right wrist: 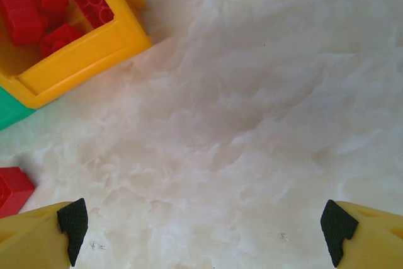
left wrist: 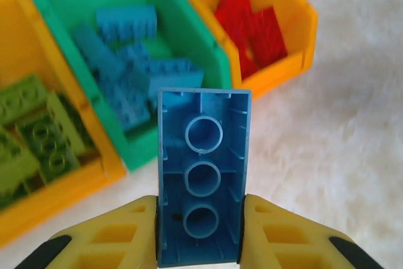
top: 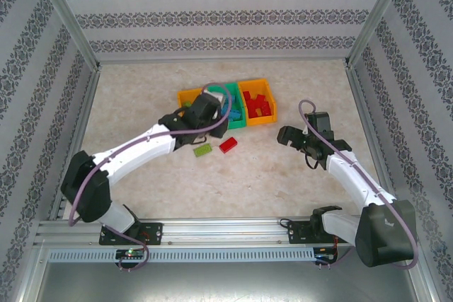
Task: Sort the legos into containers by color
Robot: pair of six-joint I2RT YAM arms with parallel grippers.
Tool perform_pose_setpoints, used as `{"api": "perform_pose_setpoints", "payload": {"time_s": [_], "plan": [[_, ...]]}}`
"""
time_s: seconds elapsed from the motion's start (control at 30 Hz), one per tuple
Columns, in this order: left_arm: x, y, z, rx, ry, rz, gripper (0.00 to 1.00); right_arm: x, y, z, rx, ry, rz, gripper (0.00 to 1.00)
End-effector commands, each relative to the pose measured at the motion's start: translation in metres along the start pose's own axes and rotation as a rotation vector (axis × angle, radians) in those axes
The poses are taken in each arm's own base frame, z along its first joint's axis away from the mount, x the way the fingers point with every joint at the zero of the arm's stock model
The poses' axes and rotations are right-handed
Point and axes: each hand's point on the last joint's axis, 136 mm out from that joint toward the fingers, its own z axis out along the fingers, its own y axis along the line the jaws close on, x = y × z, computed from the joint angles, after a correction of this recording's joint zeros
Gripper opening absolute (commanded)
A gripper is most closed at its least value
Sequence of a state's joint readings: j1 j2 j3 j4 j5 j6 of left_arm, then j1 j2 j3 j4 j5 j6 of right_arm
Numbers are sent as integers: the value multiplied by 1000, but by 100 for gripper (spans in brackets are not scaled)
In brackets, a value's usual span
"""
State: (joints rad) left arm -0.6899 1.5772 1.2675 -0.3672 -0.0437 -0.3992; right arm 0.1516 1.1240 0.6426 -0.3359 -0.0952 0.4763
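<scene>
My left gripper [left wrist: 200,218] is shut on a blue lego [left wrist: 203,174], held underside up just in front of the containers. Beyond it stands the green container [left wrist: 195,36] with several blue legos [left wrist: 126,74]. On its left is an orange container [left wrist: 38,212] of lime legos [left wrist: 38,130], and on its right an orange one [left wrist: 277,70] of red legos [left wrist: 252,26]. A lime lego [top: 203,150] and a red lego [top: 228,144] lie loose on the table. My right gripper [right wrist: 204,231] hangs open over bare table, right of the loose red lego [right wrist: 12,190].
The left arm's wrist [top: 202,112] covers part of the left and middle containers from above. Patterned walls and metal posts [top: 67,15] close in the table on three sides. The right gripper [top: 289,136] sits off to the right of the right container [top: 256,119].
</scene>
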Motion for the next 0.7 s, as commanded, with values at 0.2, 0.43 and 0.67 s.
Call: {"api": "perform_pose_setpoints", "payload": {"time_s": [0.2,0.43,0.67], "plan": [[-44,33,74,-42,103,-119,30,37,60,-3,-105,10,-353,98],[-55,36,110,-42,109,-168,32,66,82,7,-131,31,-486,98],[-50,41,120,-49,121,-222,64,81,102,20,-134,41,-571,98]]}}
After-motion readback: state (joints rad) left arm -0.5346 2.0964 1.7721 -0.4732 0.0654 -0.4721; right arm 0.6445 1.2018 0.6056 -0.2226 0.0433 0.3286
